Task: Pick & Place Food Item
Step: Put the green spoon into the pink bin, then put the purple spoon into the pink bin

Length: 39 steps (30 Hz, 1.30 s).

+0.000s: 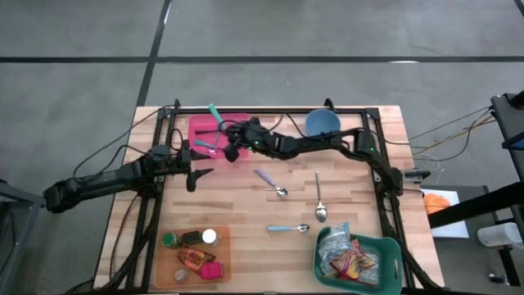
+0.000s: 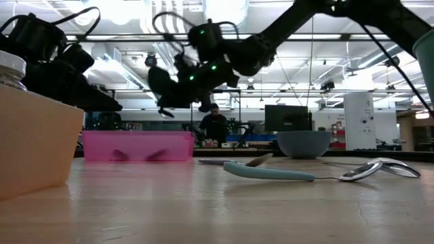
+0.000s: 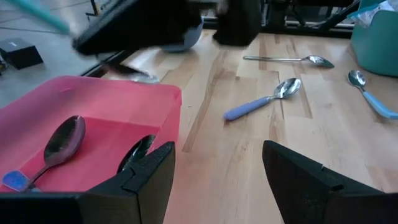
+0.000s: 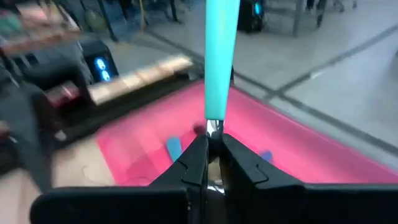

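Teal-handled spoon (image 4: pixel 221 62) pinched tight in the right gripper (image 4: pixel 213 155), fingers (image 4: pixel 245 163) closed on the metal neck just below the handle, handle sticking up and away from the wrist. Slim, glossy teal handle, metal showing only where the fingers bite. Held in the air right over the pink bin (image 1: pixel 214 135), not touching it.

Inside the pink bin: one spoon with a blue handle tip (image 3: pixel 53 149) lying on the floor of it, a second dark spoon bowl (image 3: pixel 138 152) beside it near the wall.

Left gripper (image 3: pixel 214 180) parked just beside the pink bin on its near side, fingers (image 3: pixel 146 177) spread well apart, nothing between them.

Out on the pale wood table (image 1: pixel 246 213), away from the pink bin: a purple-handled spoon (image 1: pixel 270 182), an all-metal spoon (image 1: pixel 319 198), a light-blue-handled spoon (image 1: pixel 288 229), all lying flat and apart from each other. Blue bowl (image 1: pixel 322 123) along the same back edge as the pink bin. Orange tray (image 1: pixel 196 252) with small jars and packets at the front corner, green basket (image 1: pixel 360 258) of snack packets at the other front corner.

Black frame rails around the table edge, cables trailing near the pink bin. Grey floor past the table. Workshop behind with ceiling lights, monitors, a person (image 2: pixel 214 123) far back. Open wood between the pink bin and the loose spoons.
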Available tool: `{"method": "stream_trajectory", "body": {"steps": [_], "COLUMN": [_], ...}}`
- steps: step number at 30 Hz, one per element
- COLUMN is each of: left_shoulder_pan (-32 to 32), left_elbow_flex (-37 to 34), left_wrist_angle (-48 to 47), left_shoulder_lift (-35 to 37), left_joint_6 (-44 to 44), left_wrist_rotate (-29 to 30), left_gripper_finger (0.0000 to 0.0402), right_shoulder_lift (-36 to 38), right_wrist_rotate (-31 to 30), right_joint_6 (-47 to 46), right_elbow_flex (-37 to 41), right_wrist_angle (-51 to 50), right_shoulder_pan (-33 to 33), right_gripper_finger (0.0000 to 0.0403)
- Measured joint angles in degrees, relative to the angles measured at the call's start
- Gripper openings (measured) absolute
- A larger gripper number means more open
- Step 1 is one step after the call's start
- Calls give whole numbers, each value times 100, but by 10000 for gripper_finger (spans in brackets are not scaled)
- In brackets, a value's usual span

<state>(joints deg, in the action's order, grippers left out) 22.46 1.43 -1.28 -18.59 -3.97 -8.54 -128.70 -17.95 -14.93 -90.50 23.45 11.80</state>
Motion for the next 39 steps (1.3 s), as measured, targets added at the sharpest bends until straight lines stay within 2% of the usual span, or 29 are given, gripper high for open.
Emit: {"method": "stream_trajectory", "body": {"steps": [8, 17, 20, 29, 39], "left_shoulder_pan": [0, 0, 0, 0, 0], "left_elbow_flex": [0, 0, 0, 0, 0], "left_wrist_angle": [0, 0, 0, 0, 0], "left_shoulder_lift": [-1, -2, -2, -2, -2], "left_joint_6": [1, -1, 1, 1, 1], "left_wrist_rotate": [0, 0, 0, 0, 0], "left_gripper_finger": [243, 243, 243, 243, 243], "right_shoulder_lift": [-574, -628, -608, -582, -578], "right_wrist_rotate": [-93, -91, 146, 187, 153], "right_joint_6": [-186, -494, -714, -777, -771], "right_elbow_flex": [-1207, -1492, -1490, -1523, -1521], "right_wrist_angle": [-1848, -2954, -3201, -3525, -3513], "right_shoulder_pan": [32, 25, 32, 39, 63], "right_gripper_finger": [27, 27, 27, 32, 100]}}
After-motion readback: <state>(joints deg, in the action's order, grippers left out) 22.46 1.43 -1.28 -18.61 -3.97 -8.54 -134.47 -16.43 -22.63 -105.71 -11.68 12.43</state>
